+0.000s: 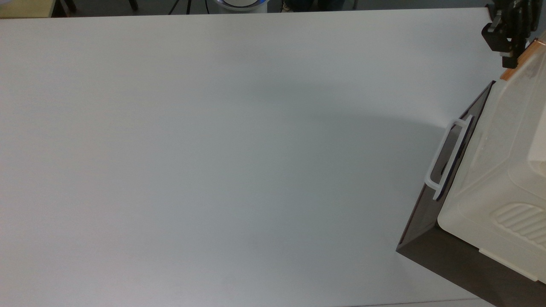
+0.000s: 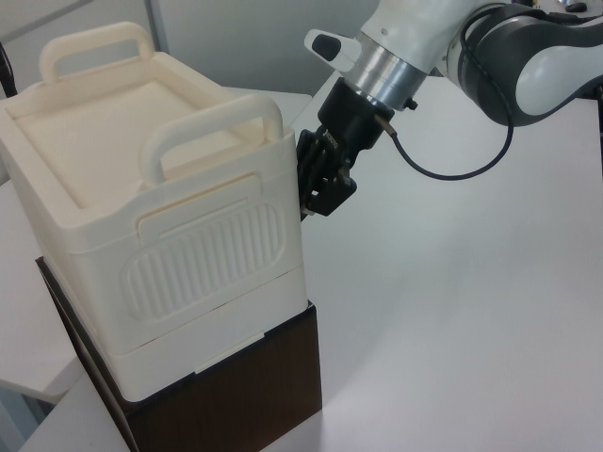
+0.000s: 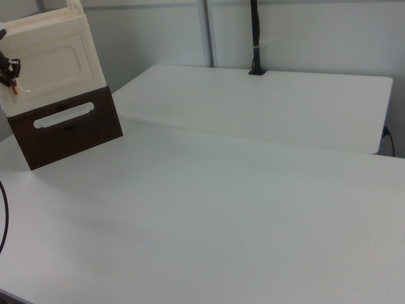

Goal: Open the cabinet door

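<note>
The cabinet door (image 3: 56,63) is the cream panel with a recessed centre on the front of the cream box (image 2: 188,254), and it lies flush with the box. Its orange-brown bar handle (image 1: 521,57) runs along the door's edge at the right view's left (image 3: 16,90). My gripper (image 1: 509,57) is at that handle, at the box's front corner (image 2: 323,200), on the right view's left edge (image 3: 9,75). The white arm (image 2: 424,38) reaches in from the left view's upper right.
The cream box stands on a dark brown drawer unit (image 3: 69,130) with a white loop handle (image 1: 448,157). Two carry handles (image 2: 212,118) top the box. The white table (image 1: 213,149) stretches wide across the top view's left.
</note>
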Tool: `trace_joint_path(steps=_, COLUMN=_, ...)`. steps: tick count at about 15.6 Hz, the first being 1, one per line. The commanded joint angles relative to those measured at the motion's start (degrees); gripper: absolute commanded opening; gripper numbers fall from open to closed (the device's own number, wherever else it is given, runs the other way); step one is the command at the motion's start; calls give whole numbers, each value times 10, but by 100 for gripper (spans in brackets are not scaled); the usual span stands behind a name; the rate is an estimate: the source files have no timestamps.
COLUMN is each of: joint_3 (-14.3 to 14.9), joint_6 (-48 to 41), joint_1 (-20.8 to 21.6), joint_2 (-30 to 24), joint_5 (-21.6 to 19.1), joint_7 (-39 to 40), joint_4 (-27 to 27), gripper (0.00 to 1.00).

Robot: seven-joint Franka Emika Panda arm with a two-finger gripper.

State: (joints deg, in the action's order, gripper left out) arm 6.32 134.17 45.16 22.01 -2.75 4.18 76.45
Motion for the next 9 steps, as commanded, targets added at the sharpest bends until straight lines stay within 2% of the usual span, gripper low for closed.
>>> trace_joint_path(steps=1, joint_3=3, joint_6=31, joint_1=9, joint_2=-13, joint_5=-1, joint_7=-12, joint_4=28, gripper=0)
trace_joint_path(steps=4, joint_3=2, joint_6=27, joint_1=8, joint_2=-49, joint_5=-1, joint_7=-9, joint_4=64, gripper=0)
trace_joint_path(steps=9, joint_3=2, joint_6=27, joint_1=5, joint_2=-74, joint_5=-1, joint_7=-8, joint_4=112, gripper=0)
